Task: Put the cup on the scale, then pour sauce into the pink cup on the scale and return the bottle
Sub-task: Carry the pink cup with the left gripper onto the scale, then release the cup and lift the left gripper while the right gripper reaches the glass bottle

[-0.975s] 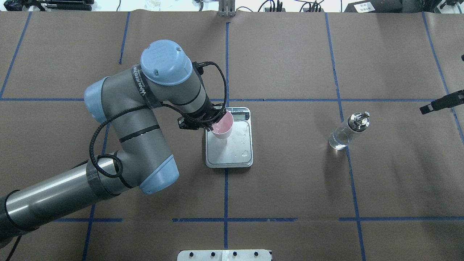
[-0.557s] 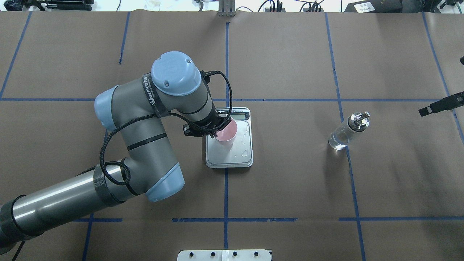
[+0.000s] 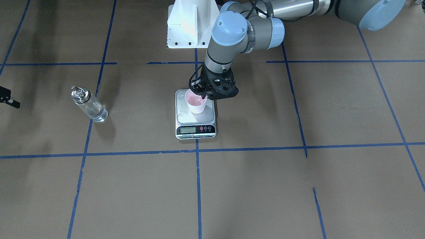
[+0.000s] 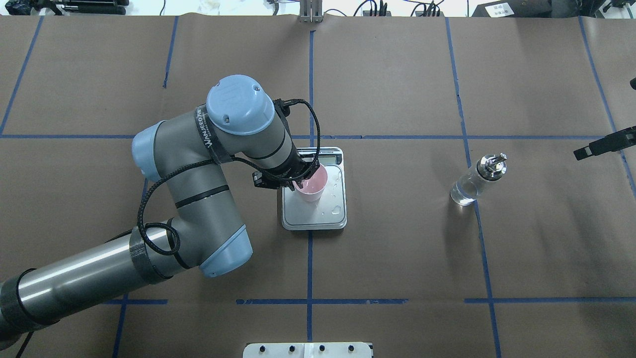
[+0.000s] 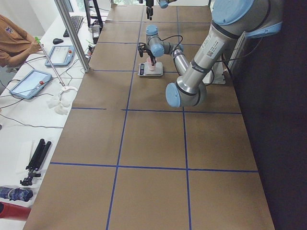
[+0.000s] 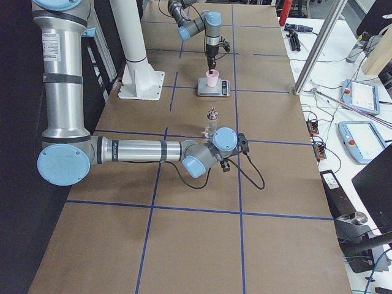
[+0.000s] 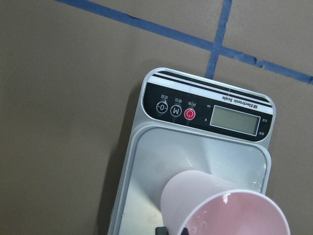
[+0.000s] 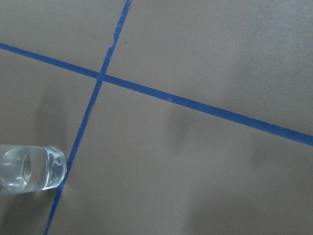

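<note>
The pale pink cup stands at or just above the silver platform of the scale, near its display end. My left gripper is starting to open at the cup's rim, one finger inside and one outside. Facing the robot, the cup sits over the scale under the left gripper. The left wrist view shows the cup tilted over the scale. The clear bottle with sauce stands upright far to the right. My right gripper hovers beyond it at the view's edge; it is open.
Water droplets lie on the scale's platform. Brown paper with blue tape lines covers the table. The robot's white base sits at the near edge. The bottle's base shows in the right wrist view. A person sits at the side bench.
My left arm carried the cup slightly to the right and a little nearer the robot, still over the scale's platform. The right gripper barely shifted.
</note>
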{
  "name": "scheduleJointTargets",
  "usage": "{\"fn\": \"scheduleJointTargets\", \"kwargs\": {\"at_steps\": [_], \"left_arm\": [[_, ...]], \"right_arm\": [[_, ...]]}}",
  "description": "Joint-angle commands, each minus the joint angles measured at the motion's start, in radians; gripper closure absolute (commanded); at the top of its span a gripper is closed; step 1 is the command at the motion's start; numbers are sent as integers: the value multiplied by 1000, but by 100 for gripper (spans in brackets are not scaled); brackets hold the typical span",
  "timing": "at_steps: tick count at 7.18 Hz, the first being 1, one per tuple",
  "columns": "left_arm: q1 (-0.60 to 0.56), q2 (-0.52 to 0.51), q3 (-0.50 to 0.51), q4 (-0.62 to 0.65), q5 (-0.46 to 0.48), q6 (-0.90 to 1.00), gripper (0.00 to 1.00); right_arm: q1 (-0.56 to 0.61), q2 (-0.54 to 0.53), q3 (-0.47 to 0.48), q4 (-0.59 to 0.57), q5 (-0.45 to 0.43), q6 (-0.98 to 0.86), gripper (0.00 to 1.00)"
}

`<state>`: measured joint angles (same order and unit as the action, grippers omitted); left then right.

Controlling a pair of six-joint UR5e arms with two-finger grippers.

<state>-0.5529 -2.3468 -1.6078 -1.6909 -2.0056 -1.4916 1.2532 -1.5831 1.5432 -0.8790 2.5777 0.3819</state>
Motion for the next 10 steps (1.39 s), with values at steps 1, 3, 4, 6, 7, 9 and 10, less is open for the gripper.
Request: {"fn": "scheduleJointTargets", "kwargs": {"at_steps": [1, 3, 4, 6, 7, 9, 10], "left_arm": [[-7, 15, -76, 5, 1, 1, 31], [-48, 148, -272, 5, 2, 5, 30], [-67, 180, -317, 7, 4, 7, 30], [-70, 195, -308, 7, 7, 7, 30], [-71, 198, -305, 7, 8, 7, 30], [-76, 198, -308, 5, 8, 7, 30], [-76, 196, -308, 5, 8, 5, 30]], "right_arm": [[-23, 0, 5, 2, 4, 14, 0], [-108, -2, 11, 139, -43, 145, 0], [-171, -3, 11, 246, -81, 295, 0], [-326, -113, 52, 506, -268, 442, 0], [-444, -182, 136, 523, -416, 445, 0], [-631, -216, 239, 520, -703, 640, 0], [-690, -218, 254, 517, -846, 659, 0]]}}
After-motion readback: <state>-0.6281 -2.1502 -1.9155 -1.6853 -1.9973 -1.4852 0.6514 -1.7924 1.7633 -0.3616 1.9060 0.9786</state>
